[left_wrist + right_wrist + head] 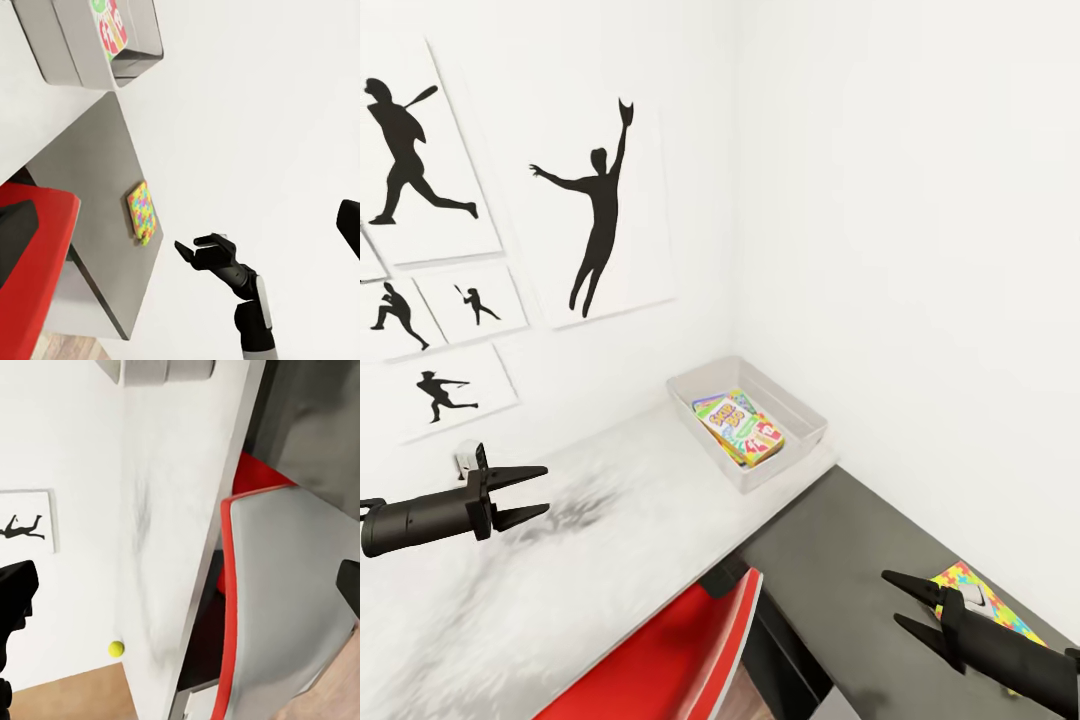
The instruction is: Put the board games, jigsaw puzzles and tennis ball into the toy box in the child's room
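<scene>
1. Left gripper: fingers spread apart, nothing between them; it hangs over the pale table at about 9 o'clock in the head view.
2. Right gripper: fingers likewise parted and empty, at about 5 o'clock, above the lower dark grey unit. In the left wrist view the same gripper shows against the white wall.
3. Jigsaw puzzle: a flat multicoloured square lying on the dark unit, just beside the right gripper and partly hidden behind it; also seen in the left wrist view. Whether it is one square or two stacked cannot be told.
4. Toy box: grey tray on the table's far corner against the wall, holding printed board games lying flat.
5. Tennis ball: small yellow-green ball resting on the table near the wall, in the right wrist view.
6. Red-and-white chair: at 6 o'clock, tucked at the table's near edge.
7. Wall: black sports-silhouette pictures, from 9 to 11 o'clock.
</scene>
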Motion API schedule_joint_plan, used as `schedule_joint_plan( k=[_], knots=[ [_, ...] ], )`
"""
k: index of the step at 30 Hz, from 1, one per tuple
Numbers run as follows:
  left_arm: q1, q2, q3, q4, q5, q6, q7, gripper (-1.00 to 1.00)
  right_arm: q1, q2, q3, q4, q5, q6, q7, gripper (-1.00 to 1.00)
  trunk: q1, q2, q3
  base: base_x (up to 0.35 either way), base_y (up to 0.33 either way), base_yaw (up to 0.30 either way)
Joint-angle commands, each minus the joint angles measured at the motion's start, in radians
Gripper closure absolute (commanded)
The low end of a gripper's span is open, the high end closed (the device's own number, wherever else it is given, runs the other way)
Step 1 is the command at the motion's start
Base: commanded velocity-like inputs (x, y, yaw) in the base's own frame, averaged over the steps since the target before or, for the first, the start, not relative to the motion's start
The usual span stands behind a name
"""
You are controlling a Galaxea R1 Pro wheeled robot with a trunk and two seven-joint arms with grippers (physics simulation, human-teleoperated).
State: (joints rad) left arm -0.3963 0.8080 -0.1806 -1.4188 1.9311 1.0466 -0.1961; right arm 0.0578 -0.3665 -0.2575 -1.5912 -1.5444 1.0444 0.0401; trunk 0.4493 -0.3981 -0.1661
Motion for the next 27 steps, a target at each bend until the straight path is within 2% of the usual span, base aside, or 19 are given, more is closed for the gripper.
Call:
schedule_joint_plan(
  k=[1, 27],
  knots=[
    [-0.002, 0.001, -0.003, 0.001, -0.007, 0.001, -0.01, -1.0, 0.001, 0.0, -0.001, -0.001, 0.004, 0.003, 0.004, -1.0, 0.001, -0.002, 0.0, 0.0, 0.0, 0.0],
    [-0.002, -0.001, -0.004, 0.001, -0.007, 0.001, -0.009, -1.0, 0.001, 0.0, -0.001, -0.001, 0.006, 0.003, 0.003, -1.0, 0.001, -0.002, 0.043, 0.0, 0.0, 0.0]
  ],
)
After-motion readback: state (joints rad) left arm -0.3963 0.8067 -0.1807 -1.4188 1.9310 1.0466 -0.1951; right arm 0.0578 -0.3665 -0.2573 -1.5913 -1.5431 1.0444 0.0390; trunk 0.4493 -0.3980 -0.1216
